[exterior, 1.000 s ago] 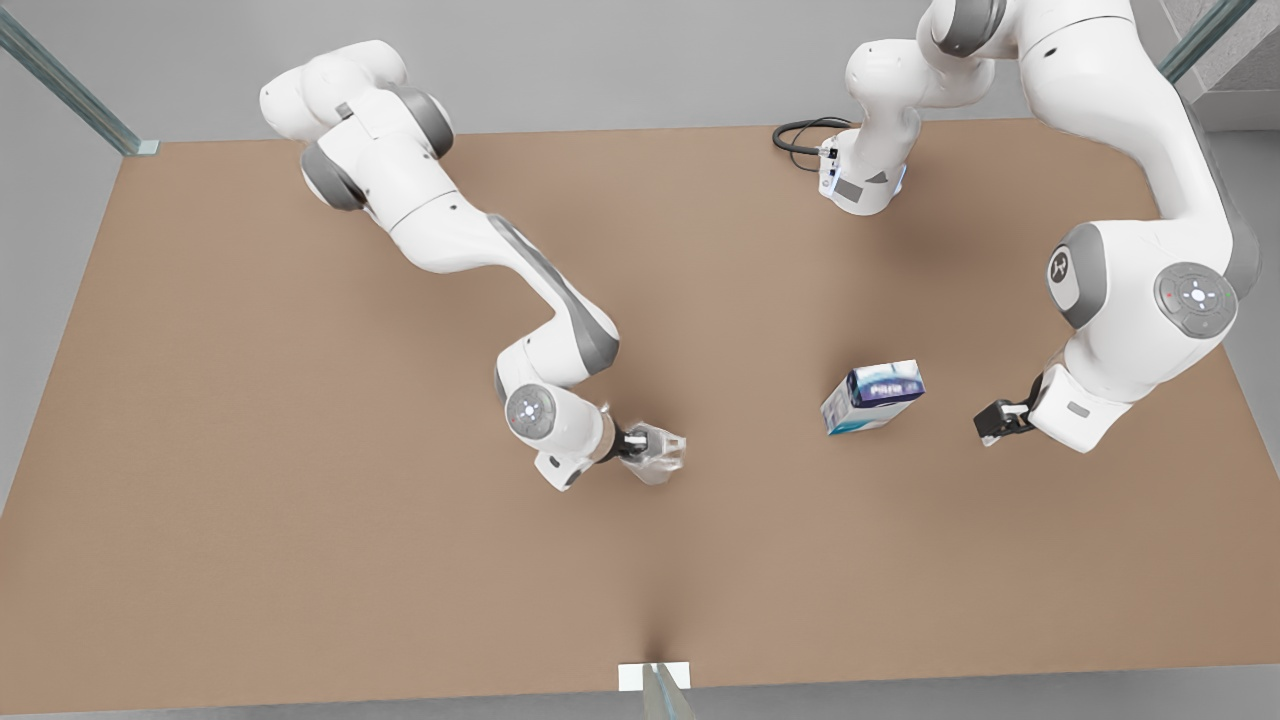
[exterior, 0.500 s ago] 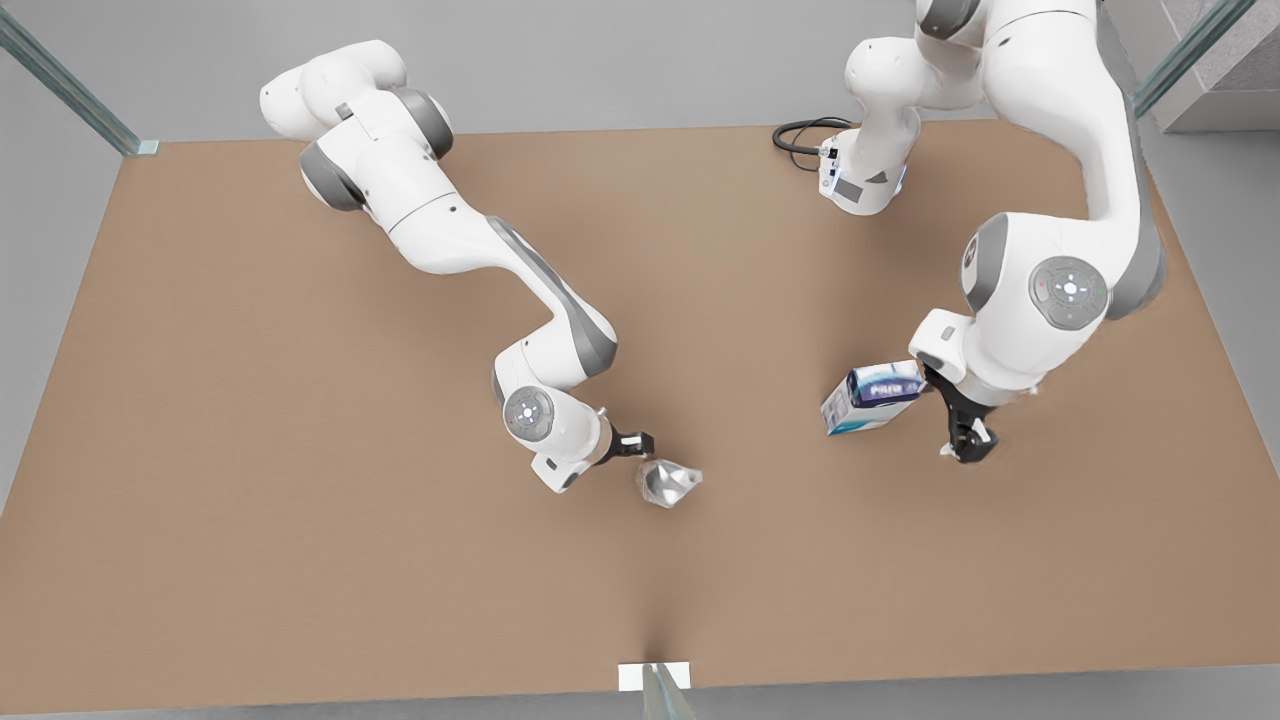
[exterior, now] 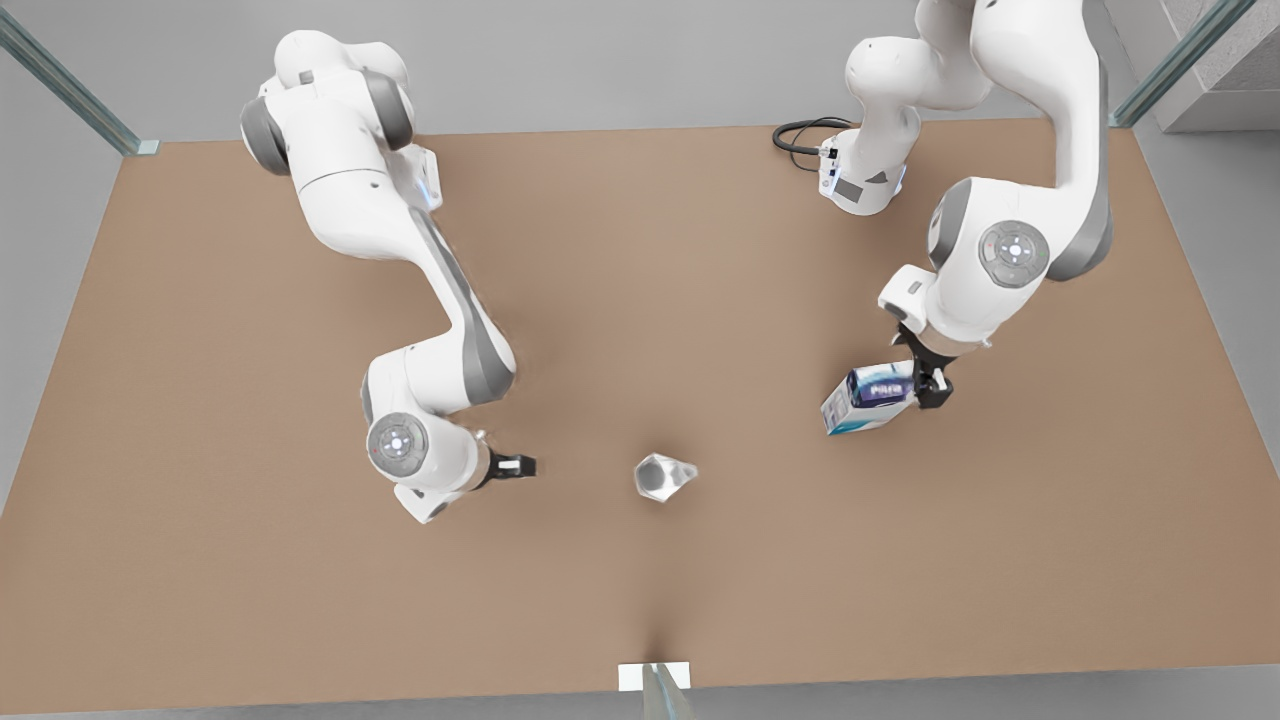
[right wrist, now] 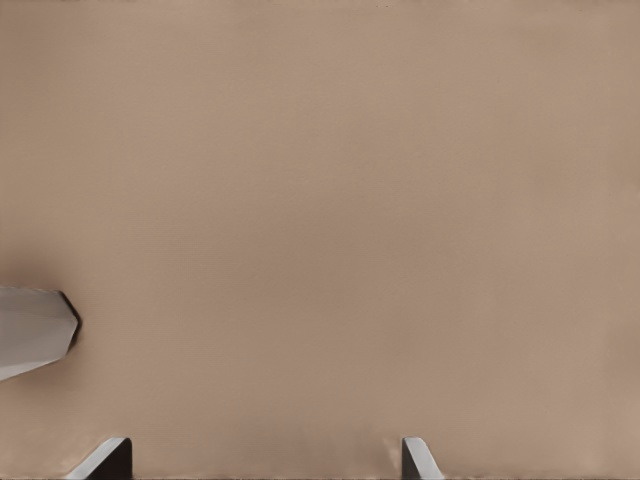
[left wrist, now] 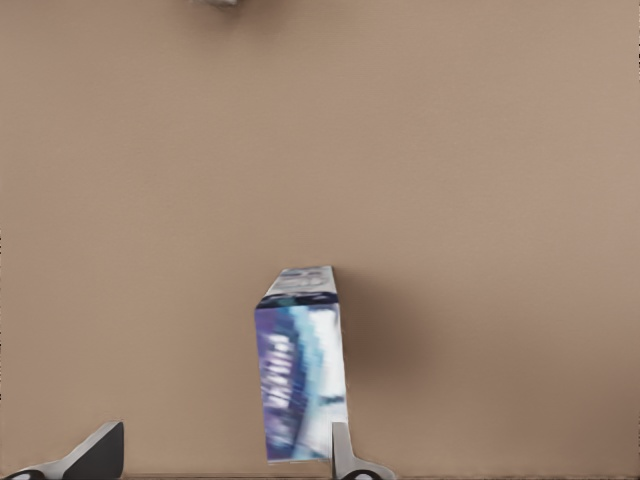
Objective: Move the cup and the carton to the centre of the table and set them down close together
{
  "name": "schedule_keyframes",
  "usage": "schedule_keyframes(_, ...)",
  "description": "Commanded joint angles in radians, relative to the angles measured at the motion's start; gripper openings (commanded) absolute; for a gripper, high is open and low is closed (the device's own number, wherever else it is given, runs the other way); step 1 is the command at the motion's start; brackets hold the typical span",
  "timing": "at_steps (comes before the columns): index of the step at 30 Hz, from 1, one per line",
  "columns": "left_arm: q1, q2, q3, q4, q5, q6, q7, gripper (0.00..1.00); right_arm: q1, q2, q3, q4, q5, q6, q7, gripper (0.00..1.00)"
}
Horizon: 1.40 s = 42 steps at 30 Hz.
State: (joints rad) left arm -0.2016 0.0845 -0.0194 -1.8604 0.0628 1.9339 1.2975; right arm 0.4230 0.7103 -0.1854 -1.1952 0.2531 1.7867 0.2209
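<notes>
The silvery faceted cup (exterior: 662, 477) stands upright by itself near the middle of the table (exterior: 250, 560); one edge of it shows in the right wrist view (right wrist: 35, 330). My right gripper (exterior: 520, 465) (right wrist: 262, 460) is open and empty, a short way off the cup toward the front view's left. The white and blue carton (exterior: 872, 397) (left wrist: 300, 380) stands on the table toward the front view's right. My left gripper (exterior: 925, 385) (left wrist: 220, 455) is open at the carton's end, with the carton close against one fingertip (left wrist: 342, 450).
A black cable (exterior: 800, 135) loops beside the arm base (exterior: 862, 170) at the table's far edge. A white bracket (exterior: 655, 677) sits at the middle of the near edge. Glass posts stand at the far corners.
My right gripper let go of the cup and drew back toward the front view's left; the cup now stands alone. My left arm swung in from the right to the carton.
</notes>
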Motion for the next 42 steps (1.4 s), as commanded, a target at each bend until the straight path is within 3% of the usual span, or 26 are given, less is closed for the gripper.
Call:
schedule_keyframes(1,0.014,-0.002,0.013,-0.005,0.005,-0.001,0.006,1.0,-0.013,-0.017,-0.028,0.0,0.0,-0.035,-0.026,1.0)
schedule_keyframes(2,0.014,-0.005,0.015,-0.006,0.003,-0.003,0.006,1.0,-0.058,-0.064,-0.046,-0.012,-0.02,-0.073,-0.029,1.0)
schedule_keyframes(3,0.014,-0.006,0.015,-0.017,0.003,-0.004,0.006,1.0,-0.135,-0.152,-0.005,-0.072,-0.097,-0.078,-0.028,1.0)
schedule_keyframes(4,0.014,-0.005,0.015,-0.02,0.002,-0.001,0.003,1.0,-0.265,-0.216,0.107,-0.119,-0.143,-0.078,-0.028,1.0)
schedule_keyframes(9,0.014,0.003,-0.005,-0.028,-0.001,0.002,-0.043,1.0,-0.363,-0.413,0.116,-0.225,-0.201,-0.102,-0.169,1.0)
schedule_keyframes(35,0.011,-0.019,-0.024,-0.434,0.0,0.488,-0.106,1.0,-0.425,-0.374,0.109,-0.172,-0.219,-0.135,-0.158,1.0)
schedule_keyframes(36,0.011,-0.02,-0.025,-0.434,0.003,0.49,-0.106,0.57,-0.426,-0.374,0.109,-0.17,-0.219,-0.135,-0.158,1.0)
schedule_keyframes(37,0.011,-0.022,-0.025,-0.434,0.003,0.49,-0.106,0.39,-0.428,-0.374,0.109,-0.164,-0.218,-0.135,-0.158,1.0)
schedule_keyframes(42,0.011,-0.022,-0.025,-0.434,0.003,0.491,-0.106,0.34,-0.428,-0.373,0.109,-0.158,-0.218,-0.136,-0.158,1.0)
